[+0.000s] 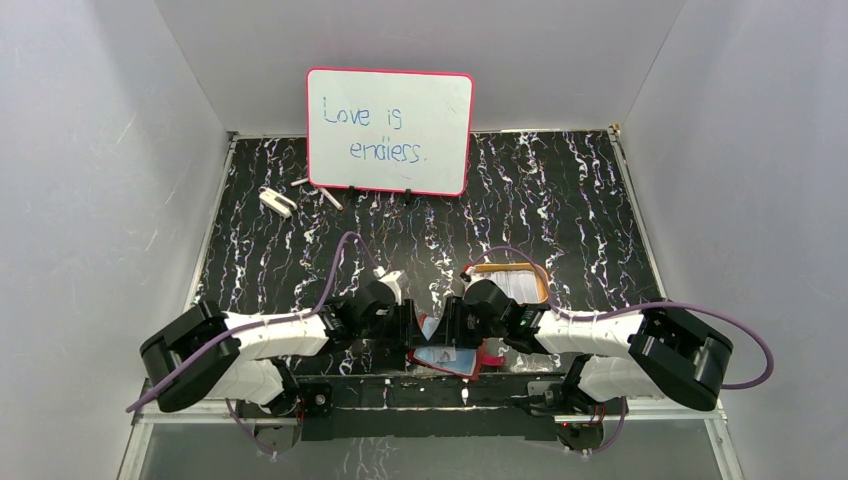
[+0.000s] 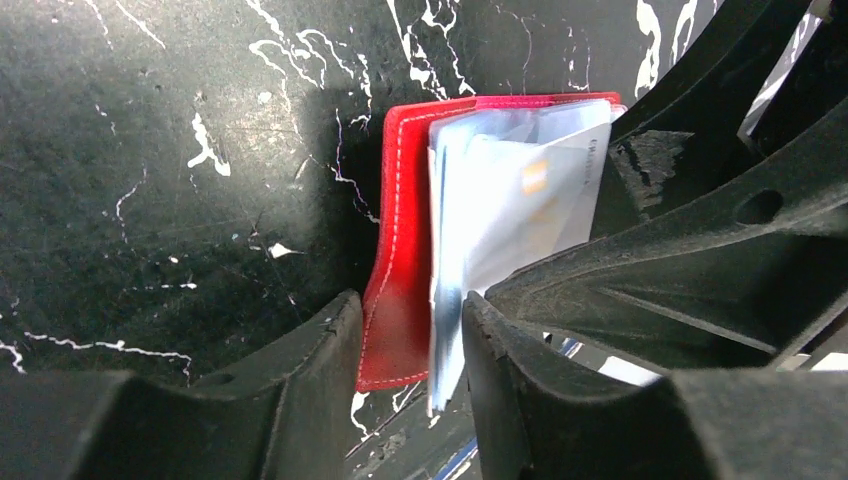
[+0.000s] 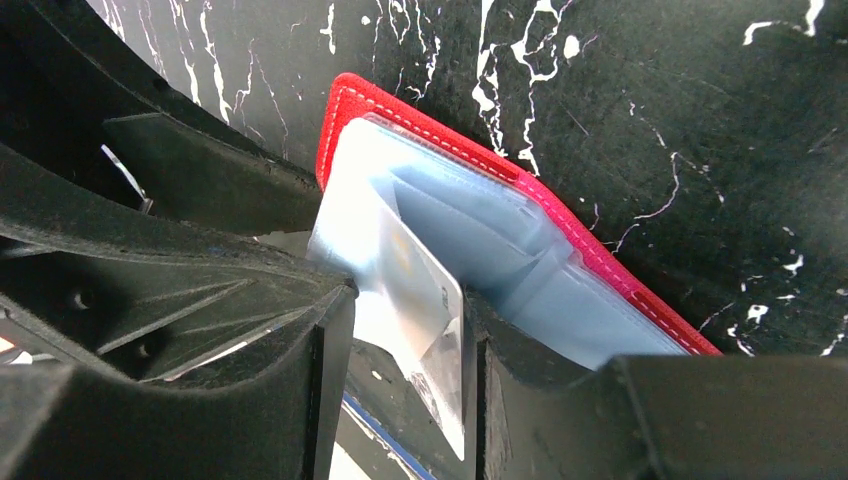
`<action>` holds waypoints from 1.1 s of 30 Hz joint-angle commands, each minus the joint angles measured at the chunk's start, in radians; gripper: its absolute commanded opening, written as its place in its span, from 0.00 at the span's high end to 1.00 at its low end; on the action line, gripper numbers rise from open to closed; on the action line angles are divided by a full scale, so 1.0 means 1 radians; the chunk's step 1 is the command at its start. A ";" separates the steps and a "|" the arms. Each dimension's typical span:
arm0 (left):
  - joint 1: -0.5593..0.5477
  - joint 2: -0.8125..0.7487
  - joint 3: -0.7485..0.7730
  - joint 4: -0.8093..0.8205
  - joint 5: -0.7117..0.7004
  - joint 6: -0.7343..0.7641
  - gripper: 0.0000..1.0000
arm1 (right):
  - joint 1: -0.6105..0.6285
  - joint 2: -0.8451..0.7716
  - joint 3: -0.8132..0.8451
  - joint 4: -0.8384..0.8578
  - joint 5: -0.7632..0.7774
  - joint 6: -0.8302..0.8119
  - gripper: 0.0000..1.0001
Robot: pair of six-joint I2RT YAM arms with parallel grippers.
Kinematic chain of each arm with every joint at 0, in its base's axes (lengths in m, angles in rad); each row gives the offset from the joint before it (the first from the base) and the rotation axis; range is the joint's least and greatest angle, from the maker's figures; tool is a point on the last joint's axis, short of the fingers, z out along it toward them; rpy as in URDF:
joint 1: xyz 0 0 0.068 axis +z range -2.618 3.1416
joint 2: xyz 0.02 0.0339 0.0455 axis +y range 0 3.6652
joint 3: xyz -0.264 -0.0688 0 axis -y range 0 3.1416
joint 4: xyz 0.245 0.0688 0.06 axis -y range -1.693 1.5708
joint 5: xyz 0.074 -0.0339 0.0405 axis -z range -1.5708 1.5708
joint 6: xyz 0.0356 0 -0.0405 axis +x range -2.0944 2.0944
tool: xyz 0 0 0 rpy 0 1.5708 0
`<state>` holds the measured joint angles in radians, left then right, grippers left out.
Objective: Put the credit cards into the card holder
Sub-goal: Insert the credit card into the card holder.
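- Red wallet point(image 1: 450, 357) lies open at the middle of the worktop's point(image 1: 560, 200) near edge, grey-blue pockets facing up, right between the two arms.
- Left gripper point(image 2: 412, 345) sits low over one edge of the wallet. Its jaws are parted, and the red cover and pale lining show in the gap.
- Right gripper point(image 3: 410, 360) reaches in from the opposite side, with a pale card point(image 3: 405, 270) in the gap between its fingers.
- That card is tilted, one end at the wallet's pockets and the other corner hanging free toward the wrist camera.
- The right jaws stand apart with the card's edges close to both fingers. Whether they actually pinch it, I cannot tell.
- From the left wrist the same card leans across the pockets and shows a small gold chip.
- An orange-rimmed tray point(image 1: 505, 265) sits just beyond the right gripper, right of the worktop's middle, with more pale cards point(image 1: 520, 285) in it.
- A pink-framed whiteboard point(image 1: 390, 130) stands at the far edge, with "Love is endless." written on it in blue.
- A small white item point(image 1: 275, 201) lies toward the far left corner, just left of the whiteboard's foot.
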<state>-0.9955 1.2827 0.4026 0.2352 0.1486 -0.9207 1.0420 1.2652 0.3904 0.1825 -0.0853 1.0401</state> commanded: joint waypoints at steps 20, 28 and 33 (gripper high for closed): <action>-0.009 -0.185 -0.102 -0.170 -0.191 -0.129 1.00 | 0.004 -0.039 0.061 -0.047 0.016 -0.023 0.33; -0.010 -0.332 -0.156 -0.310 -0.321 -0.269 1.00 | 0.003 0.069 0.182 -0.057 0.020 -0.045 0.31; -0.009 -0.398 -0.188 -0.366 -0.380 -0.369 1.00 | 0.004 0.145 0.229 -0.066 0.031 -0.051 0.33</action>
<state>-1.0050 0.9180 0.2516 0.0189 -0.1089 -1.1980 1.0439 1.3720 0.5659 0.1223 -0.0772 1.0084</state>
